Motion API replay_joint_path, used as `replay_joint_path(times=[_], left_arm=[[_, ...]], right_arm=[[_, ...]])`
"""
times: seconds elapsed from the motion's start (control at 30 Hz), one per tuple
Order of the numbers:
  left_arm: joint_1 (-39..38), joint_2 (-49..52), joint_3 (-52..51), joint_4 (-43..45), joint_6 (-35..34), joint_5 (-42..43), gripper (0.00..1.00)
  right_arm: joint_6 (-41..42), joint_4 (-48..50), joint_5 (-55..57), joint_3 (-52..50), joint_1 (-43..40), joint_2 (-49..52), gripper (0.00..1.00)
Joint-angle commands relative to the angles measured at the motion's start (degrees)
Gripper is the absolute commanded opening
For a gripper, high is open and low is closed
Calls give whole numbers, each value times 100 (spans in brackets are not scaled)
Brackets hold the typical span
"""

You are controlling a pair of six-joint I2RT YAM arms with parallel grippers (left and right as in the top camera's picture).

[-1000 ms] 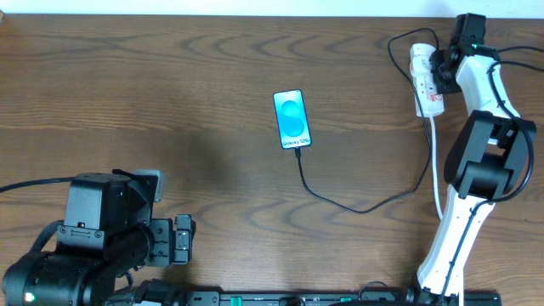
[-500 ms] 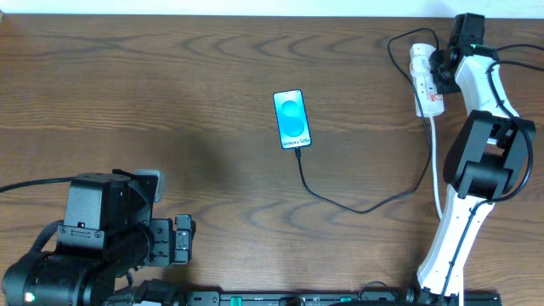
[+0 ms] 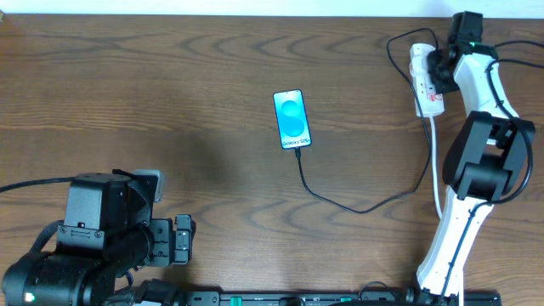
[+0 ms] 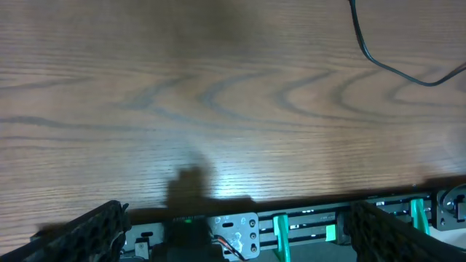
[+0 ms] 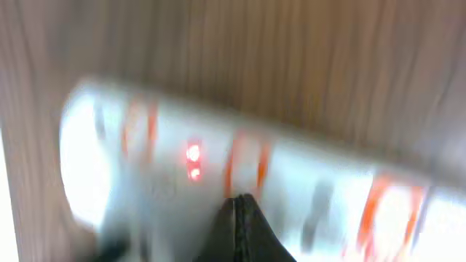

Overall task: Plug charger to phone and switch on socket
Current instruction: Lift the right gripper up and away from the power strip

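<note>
The phone (image 3: 291,119) lies face up mid-table, its blue screen lit. The black charger cable (image 3: 357,206) runs from the phone's near end in a curve to the white socket strip (image 3: 422,81) at the far right. My right gripper (image 3: 436,70) is over the strip. In the right wrist view its fingertips (image 5: 240,207) are shut together and move over the blurred strip (image 5: 145,167) by a red switch (image 5: 245,164), with a red light (image 5: 193,154) glowing. My left gripper (image 4: 233,233) is open and empty at the table's near edge.
The strip's white cord (image 3: 436,166) runs toward the near edge beside my right arm. A piece of black cable (image 4: 378,54) crosses the left wrist view's top right. A rail with green clips (image 4: 306,225) lines the table's near edge.
My right gripper has shifted very slightly over the socket strip. Phone, cable and left arm have not moved.
</note>
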Motion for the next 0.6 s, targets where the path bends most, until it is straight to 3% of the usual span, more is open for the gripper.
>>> replay_joint_path(times=[0.0, 0.23, 0.57], left_arm=[[-17, -4, 9, -13, 55, -33, 98], [-17, -4, 9, -13, 55, -33, 98], [-17, -4, 9, -13, 55, -33, 98]], right_arm=[[-299, -76, -1016, -63, 782, -417, 1], [-330, -651, 98, -63, 848, -1462, 1], [-330, -1222, 813, -66, 702, -1591, 2]])
